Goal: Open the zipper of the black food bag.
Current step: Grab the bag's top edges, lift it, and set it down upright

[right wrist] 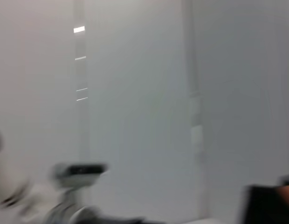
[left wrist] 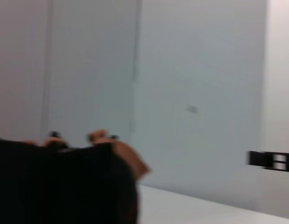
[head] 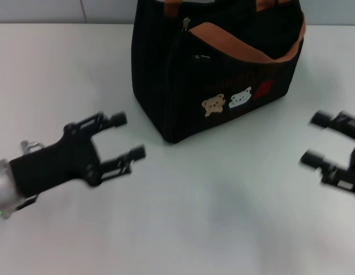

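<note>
Over the left side of the white bench [head: 223, 217], toward its near edge, the left claw [head: 127, 137] hangs with its two black fingers spread wide, tips pointing toward the middle of the bench and nothing between them. It stands clear of the bag, with a strip of bare bench between its fingertips and the bag's near corner.

Toward the far edge, around the middle of the bench, the black food bag [head: 183, 86] sits upright and turned so one corner faces the near edge. Orange-brown trim runs along its top opening, and orange-brown straps rise at the far edge of the head view. On the side panel facing the right I can see a tan bear patch [head: 213, 105], a white animal patch [head: 240, 98] and a red patch [head: 264, 87] in a row, with reddish lettering faint above them. The zipper [head: 186, 24] shows as a small silver pull tab at the bag's top left end; the dark zipper line itself I cannot make out against the fabric. The left wrist view catches the bag's dark top and a bit of orange strap.

Over the right edge of the bench, the right claw [head: 316, 138] also hangs wide and empty, fingers pointing toward the middle of the bench, well apart from the bag.
</note>
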`<state>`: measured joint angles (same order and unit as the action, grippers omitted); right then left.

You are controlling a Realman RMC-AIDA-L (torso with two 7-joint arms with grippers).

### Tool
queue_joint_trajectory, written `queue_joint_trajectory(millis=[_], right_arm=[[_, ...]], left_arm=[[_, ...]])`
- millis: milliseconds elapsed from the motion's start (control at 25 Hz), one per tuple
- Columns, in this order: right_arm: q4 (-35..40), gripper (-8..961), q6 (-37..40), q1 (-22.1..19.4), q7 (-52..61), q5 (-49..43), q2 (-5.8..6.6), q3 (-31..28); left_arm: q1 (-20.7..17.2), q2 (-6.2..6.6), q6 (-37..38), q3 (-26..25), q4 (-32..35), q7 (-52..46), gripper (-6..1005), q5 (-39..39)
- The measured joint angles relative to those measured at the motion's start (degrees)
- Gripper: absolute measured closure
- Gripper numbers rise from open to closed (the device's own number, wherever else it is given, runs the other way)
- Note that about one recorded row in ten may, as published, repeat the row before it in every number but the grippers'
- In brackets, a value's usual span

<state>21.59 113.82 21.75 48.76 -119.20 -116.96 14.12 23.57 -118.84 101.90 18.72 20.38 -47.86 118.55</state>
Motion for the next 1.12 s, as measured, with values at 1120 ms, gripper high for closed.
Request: queue_joint_trajectory(millis=[1120], right_arm=[[-4.8,193,-4.5,-5.4,-3.1,0.1,-1.96,-24.4]], left_arm=[[10.4,-0.34,-32.3,-15.1,-30.8,22.0,375,-0.5]])
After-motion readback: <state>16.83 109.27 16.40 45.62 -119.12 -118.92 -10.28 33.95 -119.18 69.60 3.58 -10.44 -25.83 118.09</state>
